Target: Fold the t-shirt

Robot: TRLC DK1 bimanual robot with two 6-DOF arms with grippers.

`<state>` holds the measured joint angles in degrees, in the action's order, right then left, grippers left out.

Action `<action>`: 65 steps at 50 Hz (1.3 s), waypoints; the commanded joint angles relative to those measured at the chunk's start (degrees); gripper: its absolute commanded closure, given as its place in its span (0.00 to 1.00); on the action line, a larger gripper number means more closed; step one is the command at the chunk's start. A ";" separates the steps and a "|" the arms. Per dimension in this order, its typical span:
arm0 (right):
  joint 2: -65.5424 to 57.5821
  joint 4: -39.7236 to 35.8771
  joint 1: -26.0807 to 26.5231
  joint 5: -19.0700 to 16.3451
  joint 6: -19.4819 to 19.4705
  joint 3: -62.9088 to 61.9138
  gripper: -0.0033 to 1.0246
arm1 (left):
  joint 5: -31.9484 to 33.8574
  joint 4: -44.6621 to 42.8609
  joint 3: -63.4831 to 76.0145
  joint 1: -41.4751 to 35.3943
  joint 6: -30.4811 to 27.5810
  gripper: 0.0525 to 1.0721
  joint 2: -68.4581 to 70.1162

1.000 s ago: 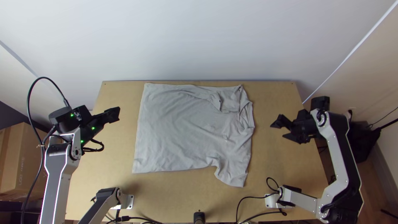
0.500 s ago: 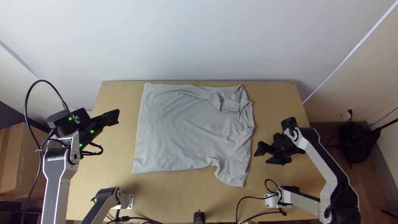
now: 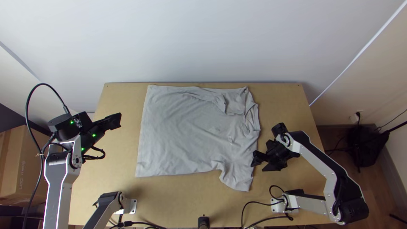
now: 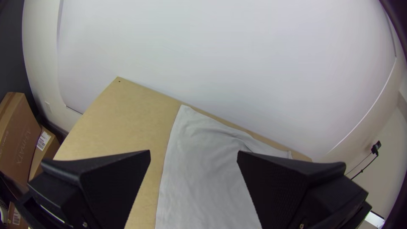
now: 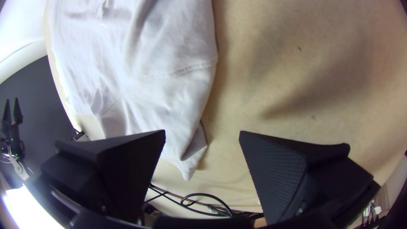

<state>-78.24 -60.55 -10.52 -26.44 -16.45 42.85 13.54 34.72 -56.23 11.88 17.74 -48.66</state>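
A pale t-shirt lies spread and softly creased on the bench, a seam crossing it near one edge. Its narrow end, with a small fold, shows between the parted fingers of the right gripper. Past that end of the t-shirt are looped black cables; shadows fall beside it. The left gripper is well apart from it, fingers spread.
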 commanded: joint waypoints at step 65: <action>2.48 9.75 -7.05 5.52 -3.33 -2.33 0.97 | -8.53 36.12 14.22 -13.37 -44.72 0.16 -11.63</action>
<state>-77.12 -50.35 -16.88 -21.39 -18.85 41.50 6.57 70.50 -44.84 -0.14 -26.81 -57.93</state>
